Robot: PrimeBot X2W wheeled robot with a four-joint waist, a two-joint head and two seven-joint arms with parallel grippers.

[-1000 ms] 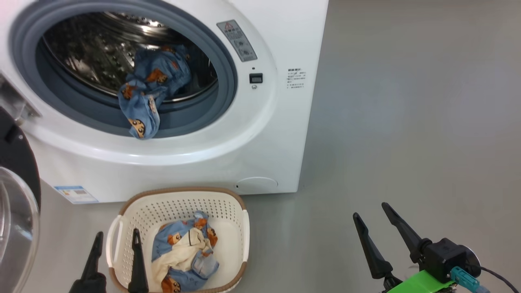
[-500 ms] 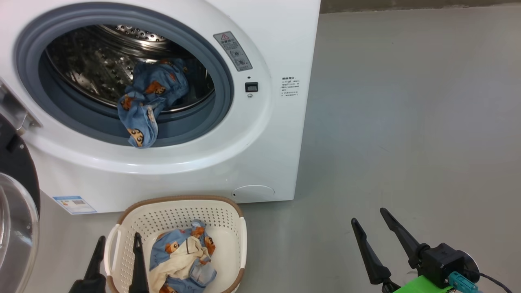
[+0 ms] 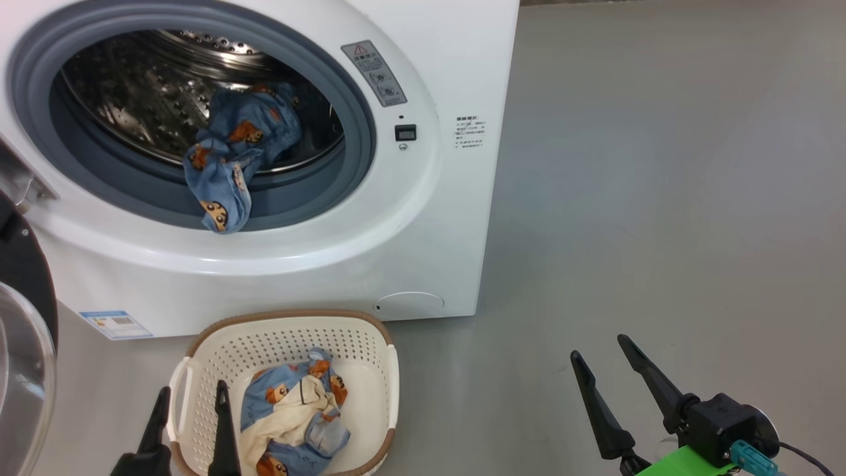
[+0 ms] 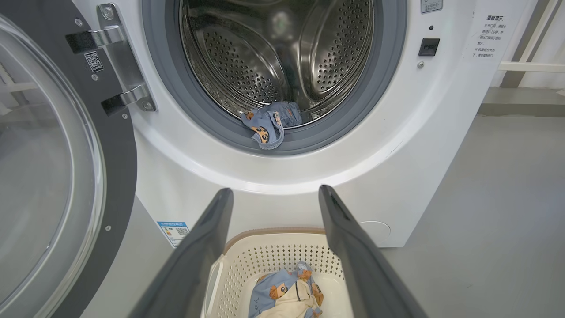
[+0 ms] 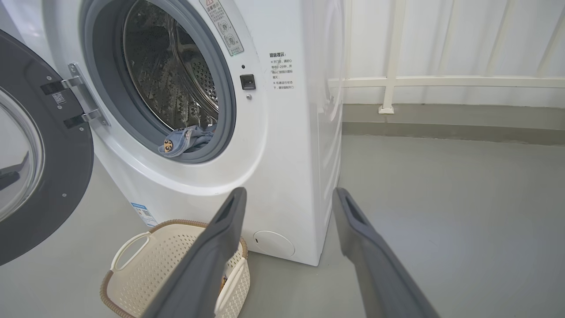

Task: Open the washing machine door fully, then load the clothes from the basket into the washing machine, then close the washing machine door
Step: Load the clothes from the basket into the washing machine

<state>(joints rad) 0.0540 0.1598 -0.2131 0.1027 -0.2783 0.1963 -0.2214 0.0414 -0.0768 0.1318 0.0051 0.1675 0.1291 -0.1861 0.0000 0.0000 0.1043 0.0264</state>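
The clothes (image 3: 294, 416), a blue bear-print and cream bundle, lie in the basket (image 3: 291, 318), just beyond and a little right of the left gripper (image 3: 192, 388). The gripper's right finger reaches over the basket's near-left rim while its left finger stands outside it; the jaws are spread wide with nothing between them. Whether that right finger touches the rim is hard to judge. Ahead of this gripper and higher, another bear-print piece (image 3: 228, 155) hangs over the grey gasket (image 3: 310, 198) at the mouth of the washing machine (image 3: 423, 218), half inside the steel drum (image 3: 132, 92). The washing machine door (image 3: 26, 264) stands swung open off to the gripper's left. The right gripper (image 3: 600, 347) hovers over bare floor (image 3: 661, 198) well to the right of the basket, fingers apart and empty.
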